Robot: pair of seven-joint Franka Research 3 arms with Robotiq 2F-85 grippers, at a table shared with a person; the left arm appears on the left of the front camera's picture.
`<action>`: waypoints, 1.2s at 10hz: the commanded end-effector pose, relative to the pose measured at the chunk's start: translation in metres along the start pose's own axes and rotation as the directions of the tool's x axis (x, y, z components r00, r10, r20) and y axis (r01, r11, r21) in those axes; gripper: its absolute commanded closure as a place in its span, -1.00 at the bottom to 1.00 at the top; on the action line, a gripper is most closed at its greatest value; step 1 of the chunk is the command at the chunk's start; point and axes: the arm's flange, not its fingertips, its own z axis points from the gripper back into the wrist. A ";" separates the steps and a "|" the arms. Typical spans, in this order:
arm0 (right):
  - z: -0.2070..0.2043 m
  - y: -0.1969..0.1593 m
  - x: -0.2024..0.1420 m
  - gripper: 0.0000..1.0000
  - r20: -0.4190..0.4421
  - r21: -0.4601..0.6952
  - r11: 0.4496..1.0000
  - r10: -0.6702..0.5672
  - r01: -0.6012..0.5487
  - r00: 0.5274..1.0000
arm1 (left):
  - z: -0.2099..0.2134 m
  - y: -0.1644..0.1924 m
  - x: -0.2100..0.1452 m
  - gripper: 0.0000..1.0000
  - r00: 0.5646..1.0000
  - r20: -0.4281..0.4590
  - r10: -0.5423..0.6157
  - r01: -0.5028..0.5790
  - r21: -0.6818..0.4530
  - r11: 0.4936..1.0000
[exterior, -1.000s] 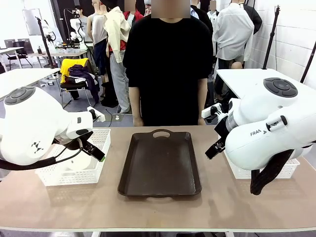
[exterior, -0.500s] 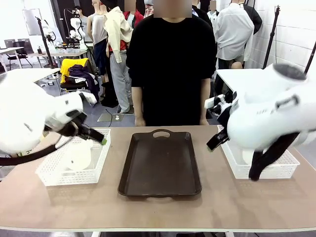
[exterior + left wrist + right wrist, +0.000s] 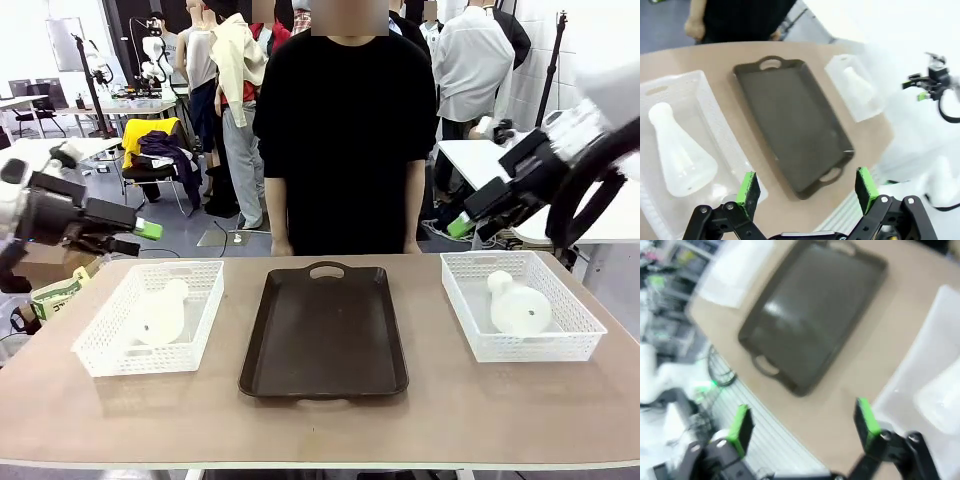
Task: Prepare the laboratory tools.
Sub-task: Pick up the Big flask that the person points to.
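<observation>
We see the left gripper (image 3: 140,238), far left, and the right gripper (image 3: 468,228), upper right, both spread wide and empty. The left flask (image 3: 160,315) lies in the left basket (image 3: 140,362), the right flask (image 3: 518,305) in the right basket (image 3: 530,348).

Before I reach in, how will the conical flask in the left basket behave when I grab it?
The conical flask lies on its side in the white lattice basket, so a nudge would probably roll it in an arc. Its smooth frosted wall may slip; the narrow neck looks the safer grip.
</observation>
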 end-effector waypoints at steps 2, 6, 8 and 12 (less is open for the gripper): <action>0.003 -0.068 0.003 -1.00 -0.068 0.230 0.961 -0.145 0.157 0.987 | 0.007 0.041 -0.009 -1.00 0.978 0.059 0.200 -0.183 -0.212 0.960; 0.005 -0.092 -0.016 -1.00 -0.053 0.276 0.942 -0.186 0.193 0.981 | 0.023 0.049 -0.019 -1.00 0.961 0.086 0.263 -0.235 -0.247 0.940; 0.005 -0.092 -0.016 -1.00 -0.053 0.276 0.942 -0.186 0.193 0.981 | 0.023 0.049 -0.019 -1.00 0.961 0.086 0.263 -0.235 -0.247 0.940; 0.030 -0.117 -0.009 -1.00 -0.029 0.346 0.891 -0.302 0.293 0.953 | 0.029 0.056 -0.013 -1.00 0.914 -0.026 0.406 -0.371 -0.459 0.807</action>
